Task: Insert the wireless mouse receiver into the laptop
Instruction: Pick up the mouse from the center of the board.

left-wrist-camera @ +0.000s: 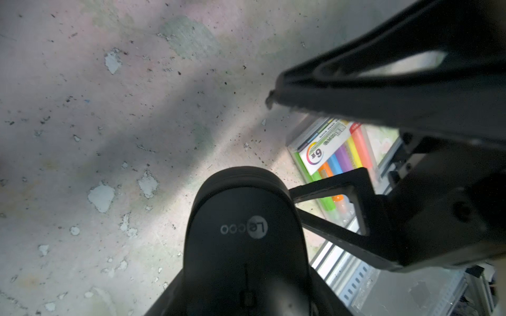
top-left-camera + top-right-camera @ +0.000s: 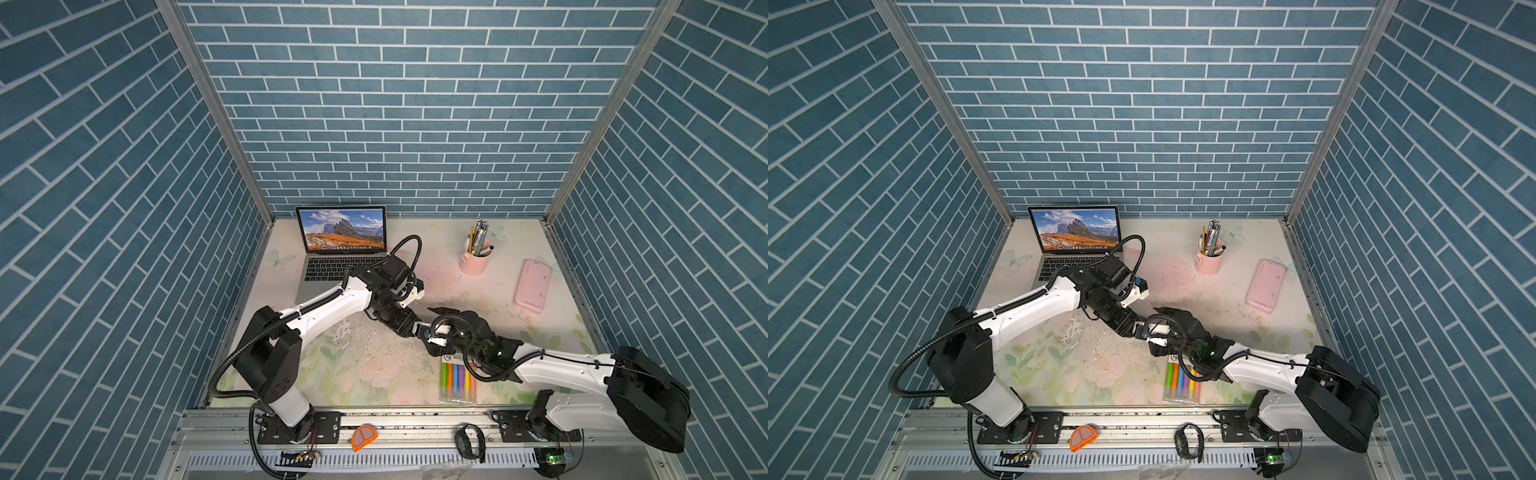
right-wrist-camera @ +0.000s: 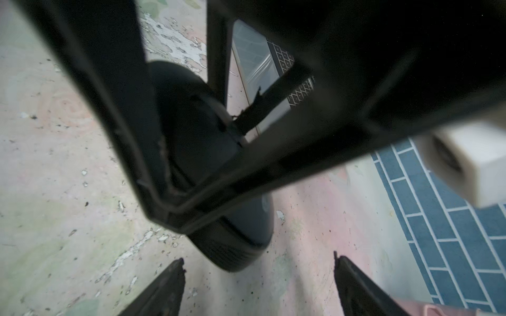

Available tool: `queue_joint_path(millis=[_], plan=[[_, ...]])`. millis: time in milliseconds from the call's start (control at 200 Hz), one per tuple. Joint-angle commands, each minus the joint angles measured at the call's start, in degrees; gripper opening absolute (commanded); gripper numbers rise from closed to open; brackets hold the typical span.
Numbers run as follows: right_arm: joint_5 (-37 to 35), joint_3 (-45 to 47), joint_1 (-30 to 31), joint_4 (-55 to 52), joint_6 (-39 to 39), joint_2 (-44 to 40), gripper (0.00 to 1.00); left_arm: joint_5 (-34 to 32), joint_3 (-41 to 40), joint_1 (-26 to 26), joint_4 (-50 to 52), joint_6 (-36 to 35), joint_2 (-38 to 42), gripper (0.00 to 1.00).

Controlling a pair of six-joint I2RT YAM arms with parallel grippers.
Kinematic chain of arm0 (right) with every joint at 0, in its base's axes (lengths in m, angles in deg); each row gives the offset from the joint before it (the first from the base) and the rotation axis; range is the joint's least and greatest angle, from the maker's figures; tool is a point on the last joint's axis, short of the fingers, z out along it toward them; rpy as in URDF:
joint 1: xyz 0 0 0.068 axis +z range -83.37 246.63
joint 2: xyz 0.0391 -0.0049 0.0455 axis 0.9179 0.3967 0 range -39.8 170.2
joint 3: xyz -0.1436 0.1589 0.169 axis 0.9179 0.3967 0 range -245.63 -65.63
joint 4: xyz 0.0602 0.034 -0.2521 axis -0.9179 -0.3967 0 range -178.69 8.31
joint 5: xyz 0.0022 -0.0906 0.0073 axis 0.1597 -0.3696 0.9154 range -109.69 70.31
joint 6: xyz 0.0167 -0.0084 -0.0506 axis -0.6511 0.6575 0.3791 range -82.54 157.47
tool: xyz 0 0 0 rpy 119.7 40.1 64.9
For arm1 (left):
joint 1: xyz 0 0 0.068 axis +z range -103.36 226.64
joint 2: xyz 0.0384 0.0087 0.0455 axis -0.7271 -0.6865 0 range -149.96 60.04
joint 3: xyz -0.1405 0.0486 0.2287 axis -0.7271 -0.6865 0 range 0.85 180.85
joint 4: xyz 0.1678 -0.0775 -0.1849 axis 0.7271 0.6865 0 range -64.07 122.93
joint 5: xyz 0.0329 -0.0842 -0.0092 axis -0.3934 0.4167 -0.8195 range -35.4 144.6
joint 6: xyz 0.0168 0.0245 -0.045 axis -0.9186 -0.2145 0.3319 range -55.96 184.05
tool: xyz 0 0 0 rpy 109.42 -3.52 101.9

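An open silver-grey laptop (image 2: 338,253) stands at the far left of a worn, floral-printed table (image 2: 374,374). Its screen shows an orange-and-blue mountain landscape and faces the robot. The left arm reaches from the front left, past the laptop's near right corner, toward the middle of the table.

At the centre, the left gripper (image 3: 198,169) is clamped on a black Lecoo mouse (image 1: 243,232). In the right wrist view, one triangular finger lies along each side of the mouse. The left wrist view shows the mouse's top, with its logo and scroll wheel. The mouse is lifted off the table.

The right gripper (image 3: 257,258) points in from the right with its jaws spread wide, holding nothing. One of its fingertips (image 1: 298,193) sits just beside the mouse's flank. In both top views the two grippers overlap and hide the mouse.

The wireless mouse receiver cannot be made out in any view.

Just right of the grippers, near the front edge, lies a clear pack of coloured highlighters (image 2: 457,380), partly under the right wrist. Toward the back, right of centre, a pink cup of pens (image 2: 476,262) stands upright. Further right lies a flat pink phone-like slab (image 2: 533,284), well apart from the laptop.
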Motion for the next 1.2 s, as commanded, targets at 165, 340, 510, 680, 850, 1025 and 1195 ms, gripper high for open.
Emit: queue_joint_path(millis=[165,340,510,680,850,1025,1195], plan=[[2.7,-2.9,1.4,6.1,3.6,3.2,0.86,6.4,1.1,0.9,4.3,-0.4,3.0,0.46],[6.5,-5.6,2.0,3.0,3.0,4.3,0.75,7.2,0.9,1.0,4.8,-0.4,3.0,0.46],[7.7,-6.0,2.5,3.8,2.7,5.2,0.71,8.1,0.5,1.0,4.7,-0.4,2.7,0.46],[8.3,-5.6,2.7,5.0,2.3,5.3,0.64,9.6,-0.1,1.2,4.1,-0.4,2.7,0.46],[8.3,-4.3,2.7,8.9,0.5,4.8,0.55,11.6,-0.7,1.8,3.5,-0.6,2.8,0.46],[7.9,-3.7,2.6,10.6,-0.7,4.5,0.44,14.0,-1.7,2.1,2.3,-0.8,3.1,0.5],[6.4,-2.9,2.7,12.1,-2.7,3.0,0.33,14.3,-3.2,2.1,0.4,-0.7,4.4,0.59]])
